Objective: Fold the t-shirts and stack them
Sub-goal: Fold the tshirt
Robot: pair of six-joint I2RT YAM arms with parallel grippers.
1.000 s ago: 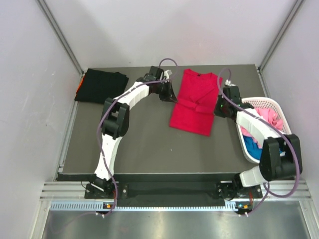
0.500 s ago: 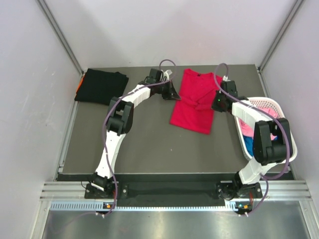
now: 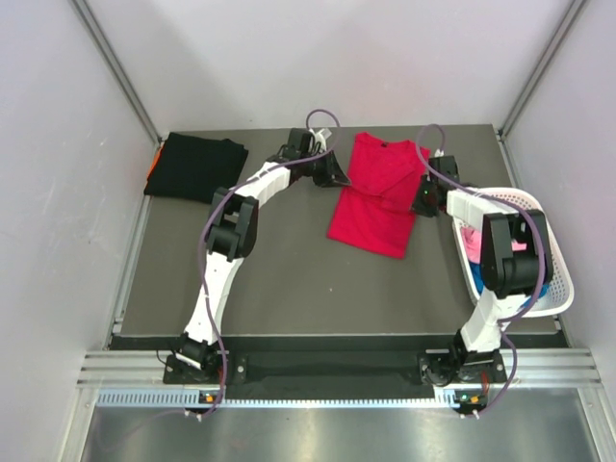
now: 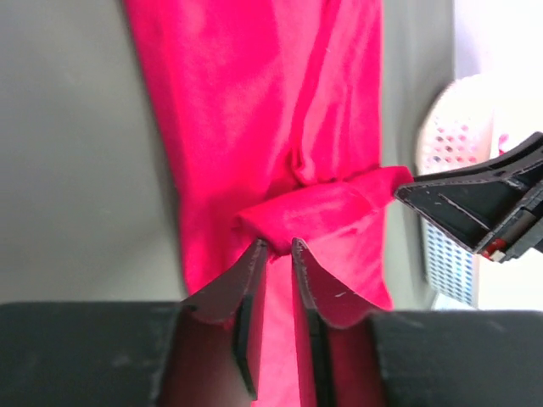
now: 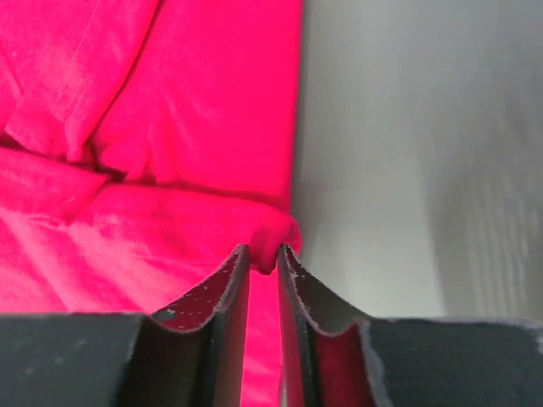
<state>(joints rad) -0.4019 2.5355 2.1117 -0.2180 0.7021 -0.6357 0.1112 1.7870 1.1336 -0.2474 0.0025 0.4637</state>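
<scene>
A bright red t-shirt (image 3: 375, 197) lies flat at the table's back centre, its sleeves folded in across the middle (image 4: 331, 203). My left gripper (image 3: 339, 179) (image 4: 277, 246) sits at its left edge, jaws a narrow gap apart, tips at the folded sleeve's end. On the right edge my right gripper (image 3: 421, 200) (image 5: 263, 250) is likewise slightly open, a small lump of red cloth (image 5: 276, 233) lying between its tips. A folded black t-shirt (image 3: 192, 166) rests at the back left with an orange one (image 3: 154, 166) peeking out beneath it.
A white lattice basket (image 3: 520, 197) (image 4: 458, 144) stands at the right edge with pink cloth (image 3: 525, 229) in it, partly under my right arm. Grey walls close in the table on three sides. Dark tabletop (image 3: 279, 279) shows in front of the red shirt.
Both grippers moved slightly back along the red shirt's edges. Both pairs of jaws have parted from shut to a narrow gap.
</scene>
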